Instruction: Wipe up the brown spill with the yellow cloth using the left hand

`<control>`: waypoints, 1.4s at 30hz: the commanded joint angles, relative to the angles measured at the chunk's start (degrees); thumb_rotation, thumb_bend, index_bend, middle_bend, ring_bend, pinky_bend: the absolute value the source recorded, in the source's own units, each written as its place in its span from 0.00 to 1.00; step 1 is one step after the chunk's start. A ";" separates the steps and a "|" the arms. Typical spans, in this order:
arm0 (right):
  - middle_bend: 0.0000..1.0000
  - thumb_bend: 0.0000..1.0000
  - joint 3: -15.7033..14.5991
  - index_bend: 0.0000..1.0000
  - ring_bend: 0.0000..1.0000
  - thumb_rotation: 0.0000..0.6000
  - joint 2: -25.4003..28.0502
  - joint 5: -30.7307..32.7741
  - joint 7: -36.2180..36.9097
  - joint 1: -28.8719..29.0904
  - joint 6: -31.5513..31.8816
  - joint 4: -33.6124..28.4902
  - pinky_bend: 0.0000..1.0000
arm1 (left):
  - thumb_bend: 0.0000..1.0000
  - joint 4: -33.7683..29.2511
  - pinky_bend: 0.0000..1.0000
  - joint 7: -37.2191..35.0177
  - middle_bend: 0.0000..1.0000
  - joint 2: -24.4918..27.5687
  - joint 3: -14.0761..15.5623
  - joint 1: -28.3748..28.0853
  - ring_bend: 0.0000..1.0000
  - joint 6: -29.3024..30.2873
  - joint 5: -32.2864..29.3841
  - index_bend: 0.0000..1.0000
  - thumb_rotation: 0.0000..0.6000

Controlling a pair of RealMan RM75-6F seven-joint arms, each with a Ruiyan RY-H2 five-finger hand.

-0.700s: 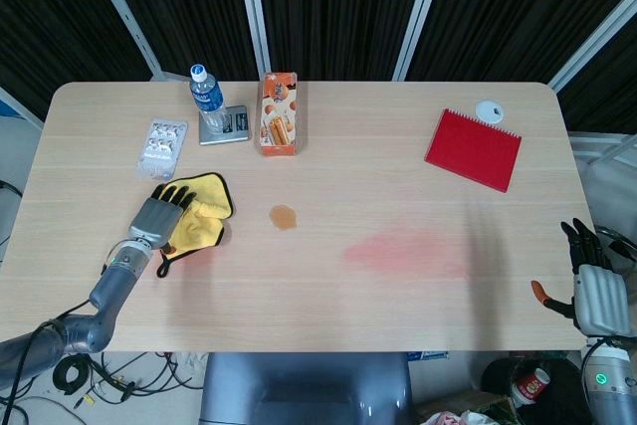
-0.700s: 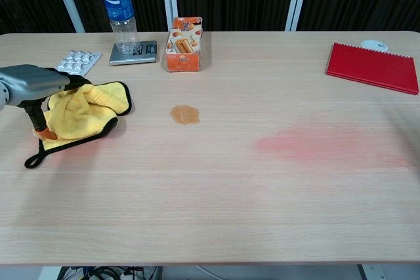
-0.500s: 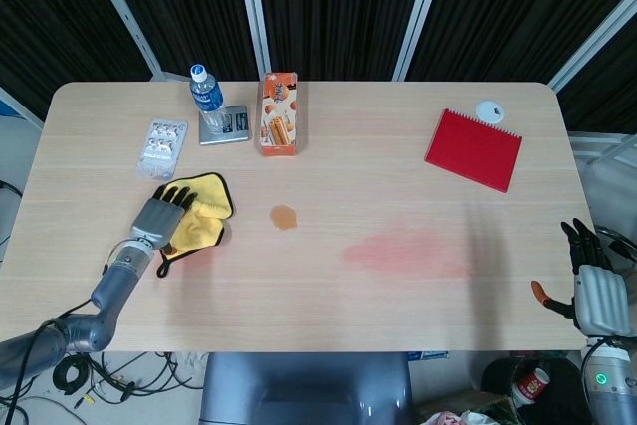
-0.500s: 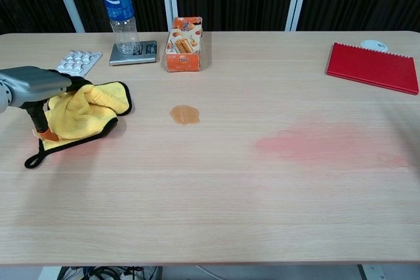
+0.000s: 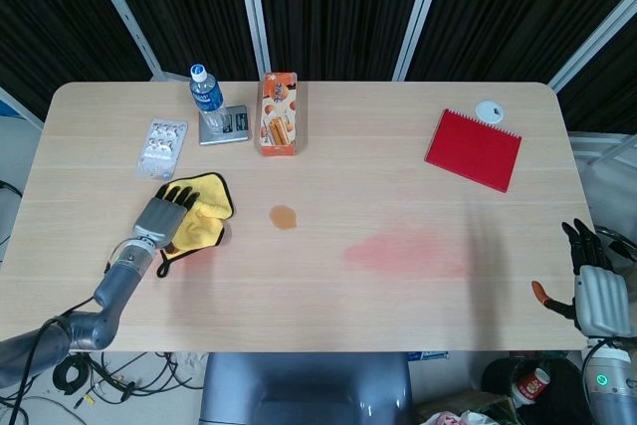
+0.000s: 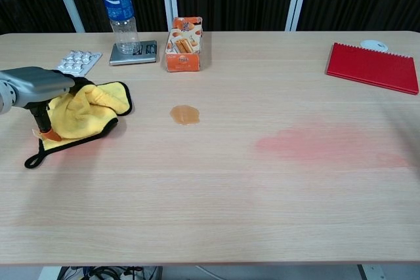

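Note:
The yellow cloth (image 5: 206, 218) with black edging lies crumpled on the table's left side, also seen in the chest view (image 6: 85, 111). My left hand (image 5: 162, 214) lies over the cloth's left part with fingers stretched out flat and apart; in the chest view the left hand (image 6: 38, 86) has its thumb pointing down onto the cloth's near edge. It grips nothing. The brown spill (image 5: 284, 216) is a small puddle to the right of the cloth, apart from it (image 6: 184, 114). My right hand (image 5: 595, 284) hangs off the table's right front corner, fingers apart, empty.
Behind the cloth stand a blister pack (image 5: 161, 142), a water bottle (image 5: 207, 95) on a small scale (image 5: 228, 125), and an orange snack box (image 5: 280, 113). A red notebook (image 5: 474, 149) and white disc (image 5: 489, 110) lie far right. A pink stain (image 5: 408, 251) marks the tabletop.
My left hand has edged slightly forward and to the right over the cloth. The cloth, the spill and the right hand have not moved.

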 commanded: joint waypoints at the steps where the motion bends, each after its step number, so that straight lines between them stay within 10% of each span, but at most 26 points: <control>1: 0.00 0.17 -0.03 0.00 0.00 1.00 -0.01 -0.03 -0.06 0.01 -0.03 -0.01 0.19 | 0.00 0.47 0.00 0.08 0.00 -0.13 0.14 -0.02 0.00 -0.13 -0.30 0.00 1.00; 14: 0.00 0.17 -0.04 0.00 0.00 1.00 -0.08 0.07 -0.23 0.05 -0.11 -0.08 0.19 | 0.04 2.71 0.17 -0.30 0.03 -1.32 0.51 -0.09 0.04 -0.27 -0.62 0.05 1.00; 19: 0.00 0.17 -0.04 0.00 0.00 1.00 -0.04 0.09 -0.16 0.04 -0.15 -0.08 0.19 | 0.34 4.46 0.55 -1.67 0.48 -2.96 0.12 0.52 0.41 3.43 1.82 0.49 1.00; 25: 0.00 0.17 -0.02 0.00 0.00 1.00 0.00 0.18 -0.06 0.04 -0.24 -0.16 0.19 | 0.49 7.31 0.71 -5.34 0.68 -5.23 0.13 1.65 0.60 8.40 6.44 0.68 1.00; 42: 0.00 0.17 -0.16 0.00 0.00 1.00 0.04 -0.24 0.03 -0.01 -0.09 -0.32 0.19 | 0.51 1.89 0.75 -12.44 0.73 -5.40 -5.31 -0.12 0.64 15.58 12.91 0.72 1.00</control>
